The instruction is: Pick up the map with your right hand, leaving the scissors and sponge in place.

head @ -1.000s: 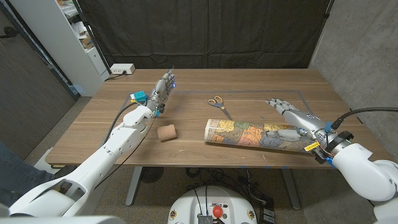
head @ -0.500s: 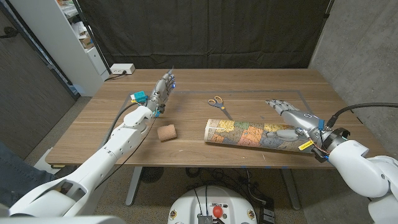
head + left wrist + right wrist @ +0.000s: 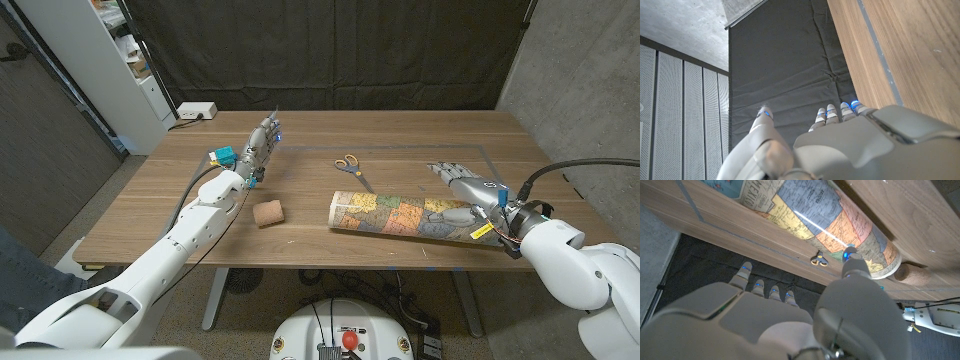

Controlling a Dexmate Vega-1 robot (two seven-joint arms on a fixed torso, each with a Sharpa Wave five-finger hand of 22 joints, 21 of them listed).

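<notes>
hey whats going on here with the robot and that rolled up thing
The robot's right hand is at the near end of a rolled-up colourful paper map lying on the wooden table, fingers spread and not yet closed around it. The left hand waits apart, holding nothing. Orange-handled scissors and a brown sponge lie untouched.
</notes>
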